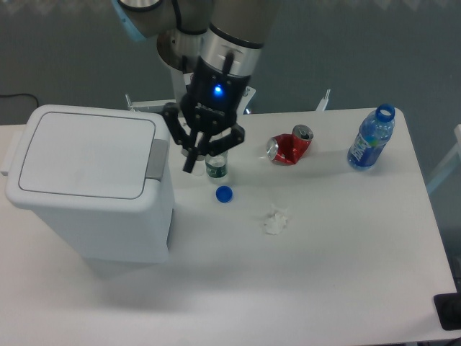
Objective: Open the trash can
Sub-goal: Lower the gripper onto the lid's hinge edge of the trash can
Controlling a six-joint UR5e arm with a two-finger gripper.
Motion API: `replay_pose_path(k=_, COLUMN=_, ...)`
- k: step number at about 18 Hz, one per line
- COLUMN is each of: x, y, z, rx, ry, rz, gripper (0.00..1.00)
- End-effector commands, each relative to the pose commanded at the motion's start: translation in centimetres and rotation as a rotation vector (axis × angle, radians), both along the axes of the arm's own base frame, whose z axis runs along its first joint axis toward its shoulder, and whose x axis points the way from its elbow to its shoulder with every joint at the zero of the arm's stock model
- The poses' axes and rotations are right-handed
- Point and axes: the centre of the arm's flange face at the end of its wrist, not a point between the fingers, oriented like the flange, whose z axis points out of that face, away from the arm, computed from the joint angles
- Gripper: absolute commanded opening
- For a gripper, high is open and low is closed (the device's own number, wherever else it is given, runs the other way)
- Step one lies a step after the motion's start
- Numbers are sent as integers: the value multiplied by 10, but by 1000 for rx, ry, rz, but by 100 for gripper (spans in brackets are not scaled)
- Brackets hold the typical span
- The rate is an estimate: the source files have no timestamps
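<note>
The trash can point(86, 180) is a large white rectangular bin at the left of the table. Its flat lid point(86, 153) is down. A grey push-button tab point(158, 158) sits on the lid's right edge. My gripper point(196, 160) hangs just to the right of the tab, above the table, a small gap away from it. Its black fingers point(189, 163) point down and stand close together with nothing seen between them.
A small clear bottle point(216, 167) stands right behind the gripper, with a blue cap point(224, 194) in front of it. A crushed red can point(289, 146), a crumpled white wad point(275, 221) and a capped blue water bottle point(371, 138) lie to the right.
</note>
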Motion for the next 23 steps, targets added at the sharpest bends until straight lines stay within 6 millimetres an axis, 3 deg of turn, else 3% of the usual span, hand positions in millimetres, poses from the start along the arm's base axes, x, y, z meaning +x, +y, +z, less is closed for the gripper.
replay_pose_path(k=6, x=15, y=5, z=-4, rx=-13, ry=-17, rz=-10, gripper=0)
replay_pose_path(k=23, x=19, y=5, z=-18, rx=-34, ry=-32, rz=-16, gripper=0)
